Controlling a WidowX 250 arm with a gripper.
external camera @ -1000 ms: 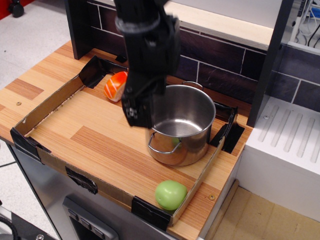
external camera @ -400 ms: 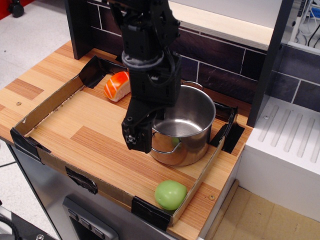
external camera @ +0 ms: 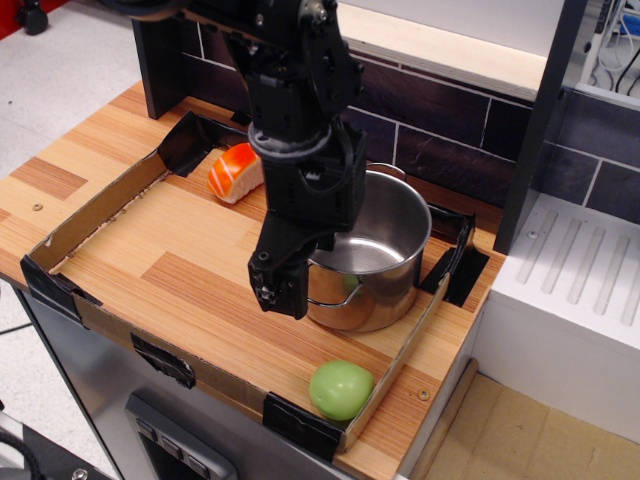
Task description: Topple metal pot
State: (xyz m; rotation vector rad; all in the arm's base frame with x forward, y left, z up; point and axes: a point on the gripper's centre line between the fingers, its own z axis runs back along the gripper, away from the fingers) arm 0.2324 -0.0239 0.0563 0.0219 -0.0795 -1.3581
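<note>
The metal pot [external camera: 385, 245] stands upright at the right side of the wooden board, shiny steel, with a thin loop handle on its near side and another on its far side. My gripper [external camera: 279, 287] hangs from the black arm and is low against the pot's near-left wall, beside the near handle. Its fingers overlap from this angle, so I cannot tell whether they are open or shut. The arm hides the pot's left rim.
A green ball [external camera: 341, 388] lies in the front right corner. An orange-white toy [external camera: 235, 172] lies at the back left. A low cardboard wall [external camera: 95, 212] with black taped corners rings the board. A tiled back wall and a white drainer [external camera: 575, 290] stand close by.
The gripper has come down and forward from above the pot's left rim to its near-left wall. The pot is still upright and has shifted at most slightly to the right.
</note>
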